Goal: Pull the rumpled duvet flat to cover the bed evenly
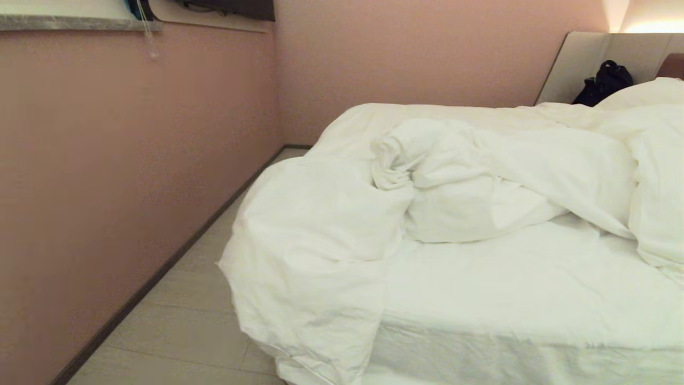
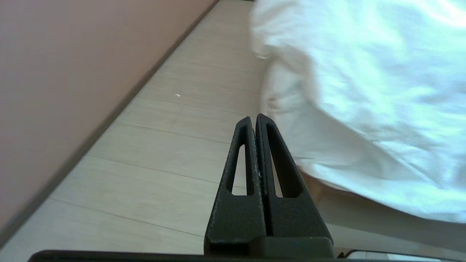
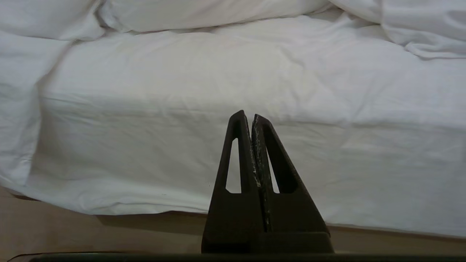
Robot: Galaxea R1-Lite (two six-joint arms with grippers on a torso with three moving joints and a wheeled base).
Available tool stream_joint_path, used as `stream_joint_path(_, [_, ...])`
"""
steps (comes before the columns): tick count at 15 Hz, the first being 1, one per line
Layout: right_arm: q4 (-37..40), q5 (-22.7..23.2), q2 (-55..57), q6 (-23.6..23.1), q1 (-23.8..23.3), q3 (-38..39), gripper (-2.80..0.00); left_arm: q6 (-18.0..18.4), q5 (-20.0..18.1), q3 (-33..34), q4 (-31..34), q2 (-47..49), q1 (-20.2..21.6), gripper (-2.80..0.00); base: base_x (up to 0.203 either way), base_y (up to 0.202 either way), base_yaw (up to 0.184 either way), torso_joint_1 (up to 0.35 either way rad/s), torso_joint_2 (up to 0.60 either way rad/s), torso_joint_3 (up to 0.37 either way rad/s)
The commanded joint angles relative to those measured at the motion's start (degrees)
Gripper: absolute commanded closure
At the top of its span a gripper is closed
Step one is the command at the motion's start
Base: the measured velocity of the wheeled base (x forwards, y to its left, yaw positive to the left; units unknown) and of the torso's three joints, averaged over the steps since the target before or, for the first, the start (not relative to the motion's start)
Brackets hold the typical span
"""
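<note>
On bed (image 1: 534, 299): puffy wrinkled duvet (image 1: 320, 224) bunched | both hands pressed together, empty

From my head camera I see the bed (image 1: 534, 299) filling the right half of the frame, its white sheet bare across the near part. The duvet (image 1: 417, 176) sits rumpled further back — bunched into a thick twisted roll near the middle, with one big fold spilling over the bed's left corner and hanging down toward the pale floor (image 1: 187, 321). A pink wall (image 1: 123, 160) runs along the left, close beside the bed. At the far end, a black bag (image 1: 604, 83) leans against the headboard (image 1: 582, 59), next to a pillow (image 1: 646, 92).
</note>
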Motion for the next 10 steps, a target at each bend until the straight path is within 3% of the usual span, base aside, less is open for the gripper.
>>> stream_joint_path(1, [-0.1,0.0,0.1,0.0,0.0,0.0,0.00,0.0,0.1,0.0,0.0,0.0,0.0,0.00,0.000,-0.197,-0.003,0.002,0.00,0.002])
stream_joint_path(10, [-0.1,0.0,0.1,0.0,0.0,0.0,0.00,0.0,0.1,0.0,0.0,0.0,0.0,0.00,0.000,-0.193,-0.001,0.003,0.00,0.002])
